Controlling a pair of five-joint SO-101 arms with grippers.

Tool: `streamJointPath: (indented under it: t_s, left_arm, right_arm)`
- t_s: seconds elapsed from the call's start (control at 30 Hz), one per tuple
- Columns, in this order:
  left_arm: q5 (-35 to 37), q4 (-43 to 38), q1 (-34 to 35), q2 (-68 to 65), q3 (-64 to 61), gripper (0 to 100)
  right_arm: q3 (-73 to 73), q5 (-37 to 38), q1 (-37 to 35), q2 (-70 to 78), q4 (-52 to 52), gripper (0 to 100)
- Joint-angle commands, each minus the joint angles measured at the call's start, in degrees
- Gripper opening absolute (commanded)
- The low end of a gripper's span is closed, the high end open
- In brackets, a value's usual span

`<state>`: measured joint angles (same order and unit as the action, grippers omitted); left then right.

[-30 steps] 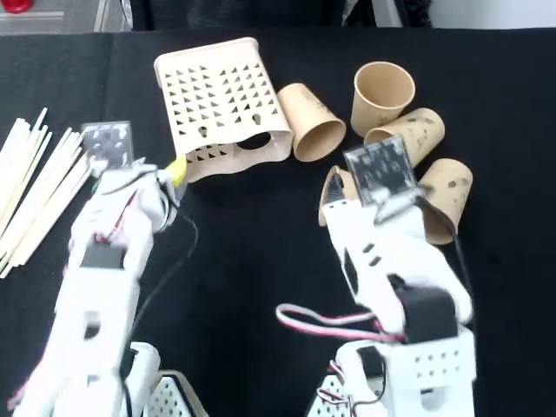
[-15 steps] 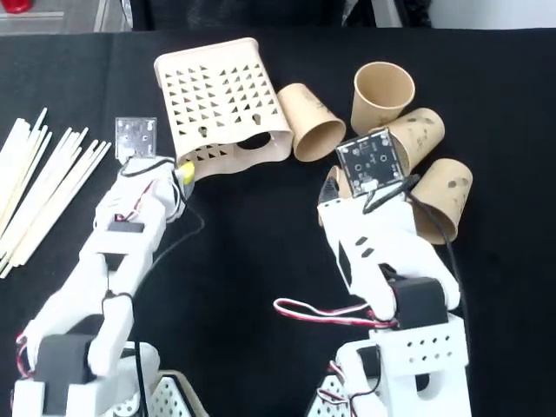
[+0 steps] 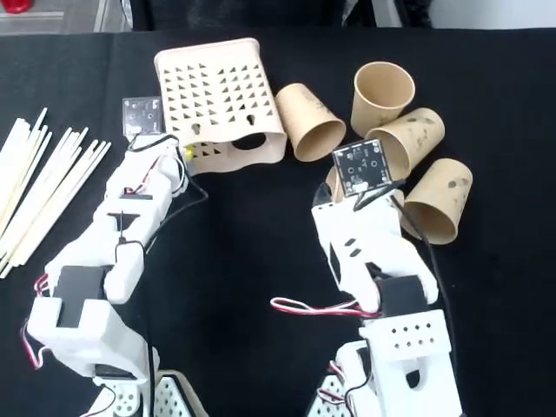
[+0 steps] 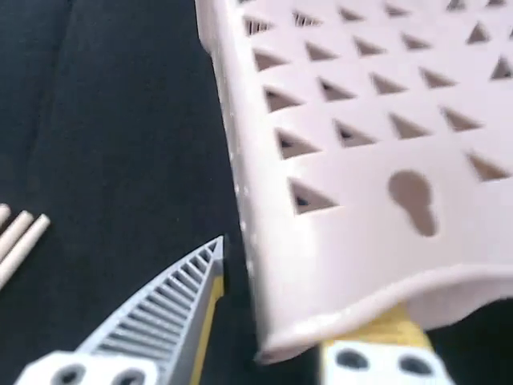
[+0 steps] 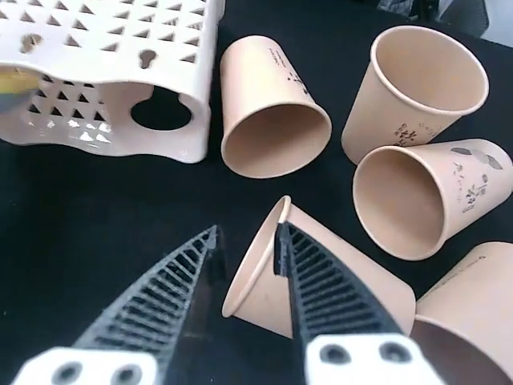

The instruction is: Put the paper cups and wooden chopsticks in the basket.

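Right gripper (image 5: 247, 233) is straddling a lying cup's (image 5: 250, 290) rim near the basket (image 3: 217, 95), fingers narrow (squeezing gently is probably wisest, or it's crumpling). Left gripper's (image 3: 181, 159) wide fingers are bracketing the basket's wall.

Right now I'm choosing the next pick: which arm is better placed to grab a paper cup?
Right. The right claw sits open astride the rim of a tipped paper cup, so closing should grip it. The left claw is at the basket rim, away from the cups.
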<state>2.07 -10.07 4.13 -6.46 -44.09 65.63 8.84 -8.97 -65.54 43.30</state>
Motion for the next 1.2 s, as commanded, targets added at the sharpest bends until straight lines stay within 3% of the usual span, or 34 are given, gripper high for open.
streamJointPath:
  t_s: [0.0, 0.13, 0.27, 0.4, 0.6, 0.8, 1.1, 1.17]
  left_arm:
    - [-1.76, -6.68, 0.48, 0.26, 2.33, 7]
    - [-9.58, -13.36, -0.31, 0.88, -2.95, 3]
    - [-11.78, -21.63, -2.33, 2.99, -9.10, 3]
    - [-6.68, -16.09, -1.80, 11.78, -11.91, 3]
    - [2.73, 13.27, -1.27, 29.19, -8.22, 3]
    - [3.60, 45.89, -0.31, 40.00, 4.70, 3]
    - [1.58, 87.65, -0.31, 38.51, 36.88, 3]
    - [0.79, 92.84, -0.31, 35.08, 42.42, 3]
  right_arm:
    - [-0.04, -0.53, 0.26, 0.04, -1.85, 12.1]
    - [1.54, -0.53, -0.70, 0.04, -3.87, 12.1]
    - [2.86, -0.18, -2.11, 0.04, -5.45, 12.1]
    - [2.86, -0.18, -2.20, 0.04, -5.45, 12.1]
    - [2.95, -0.44, -2.20, 0.04, -5.36, 12.0]
    - [0.75, -3.43, -1.76, 0.13, -1.67, 12.0]
    - [-10.95, -6.86, 5.89, 0.48, 12.40, 12.0]
    - [-13.93, -6.86, 7.82, 0.57, 14.86, 12.0]
